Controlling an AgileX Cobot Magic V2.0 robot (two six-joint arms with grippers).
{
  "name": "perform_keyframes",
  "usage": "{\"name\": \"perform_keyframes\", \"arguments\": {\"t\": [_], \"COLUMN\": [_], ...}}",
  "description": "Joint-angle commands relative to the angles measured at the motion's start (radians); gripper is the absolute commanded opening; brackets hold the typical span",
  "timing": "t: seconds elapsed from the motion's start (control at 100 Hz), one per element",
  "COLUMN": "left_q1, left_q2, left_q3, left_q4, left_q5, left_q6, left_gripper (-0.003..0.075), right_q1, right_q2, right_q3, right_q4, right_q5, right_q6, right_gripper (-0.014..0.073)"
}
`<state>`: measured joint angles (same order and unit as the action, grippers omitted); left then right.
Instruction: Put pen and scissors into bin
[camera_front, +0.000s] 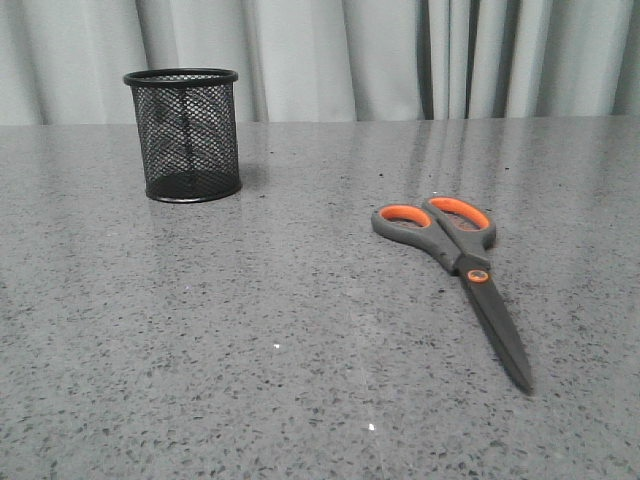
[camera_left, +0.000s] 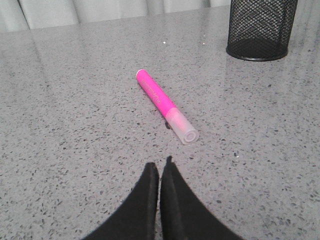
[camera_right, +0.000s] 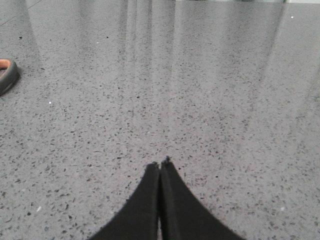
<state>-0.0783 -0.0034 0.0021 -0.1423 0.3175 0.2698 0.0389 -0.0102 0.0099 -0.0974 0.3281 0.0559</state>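
I look out over a grey speckled counter with pale curtains behind it. The bin stands upright toward the far left, and I see nothing standing up above its rim. The scissors lie flat to the right, well apart from the bin, blades together and pointing toward me, orange-lined loops farther away. The pen lies flat on the counter in front of my left claw, its clear capped end nearest the claw, the bin beyond it. My left claw is pressed closed and holds nothing. My right claw is likewise closed and holds nothing, above bare counter, one scissor loop at the edge of its view.
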Motion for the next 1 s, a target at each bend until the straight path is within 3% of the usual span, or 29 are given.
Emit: {"name": "perform_keyframes", "arguments": {"t": [0.0, 0.59, 0.76, 0.9, 0.99], "left_q1": [0.001, 0.001, 0.001, 0.001, 0.001], "left_q2": [-0.031, -0.031, -0.031, -0.031, -0.031], "left_q3": [0.044, 0.044, 0.044, 0.044, 0.044], "left_q4": [-0.013, -0.013, -0.013, -0.015, -0.038], "left_q5": [-0.075, -0.075, -0.075, -0.077, -0.114], "left_q6": [-0.005, -0.005, -0.005, -0.005, -0.005], "left_gripper": [-0.0019, -0.0019, -0.0019, -0.0019, -0.0019], "right_q1": [-0.007, -0.007, -0.007, -0.007, -0.007], "right_q2": [-0.02, -0.02, -0.02, -0.02, -0.02], "right_q3": [0.016, 0.014, 0.014, 0.014, 0.014], "right_q4": [0.001, 0.001, -0.031, 0.097, 0.191], "right_q5": [-0.041, -0.046, -0.23, -0.459, -0.495], "right_q6": [-0.004, -0.004, -0.004, 0.0, 0.0], "right_gripper": [-0.0069, -0.0069, -0.0069, -0.0069, -0.0069]}}
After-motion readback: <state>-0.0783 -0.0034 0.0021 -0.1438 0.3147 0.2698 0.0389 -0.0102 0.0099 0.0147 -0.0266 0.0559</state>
